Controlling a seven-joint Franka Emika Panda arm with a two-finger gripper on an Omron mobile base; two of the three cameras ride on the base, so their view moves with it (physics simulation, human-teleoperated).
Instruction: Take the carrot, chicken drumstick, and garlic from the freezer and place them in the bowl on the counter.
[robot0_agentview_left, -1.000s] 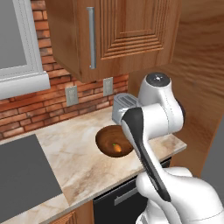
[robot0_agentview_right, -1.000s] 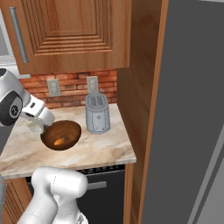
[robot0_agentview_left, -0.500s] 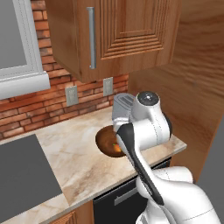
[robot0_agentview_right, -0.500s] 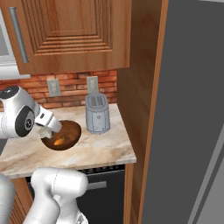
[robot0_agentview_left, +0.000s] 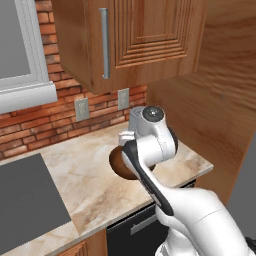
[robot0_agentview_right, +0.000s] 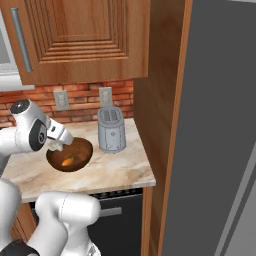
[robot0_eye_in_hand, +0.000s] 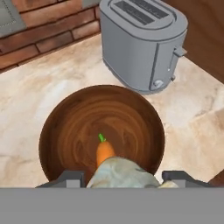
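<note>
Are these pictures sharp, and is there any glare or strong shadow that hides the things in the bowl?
Hand view: sharp, no glare; the carrot lies plainly in the bowl, with the pale garlic between the gripper fingers covering its near end. Right base view: soft, even light, faint shadow under the toaster. Left base view: the arm covers most of the bowl.

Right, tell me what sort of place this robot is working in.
Most likely a home kitchen. A grey two-slot toaster stands on a beige marble counter against a red brick backsplash, with brown wooden wall cabinets overhead. A round dark wooden bowl holding a small orange carrot sits beside the toaster.
</note>
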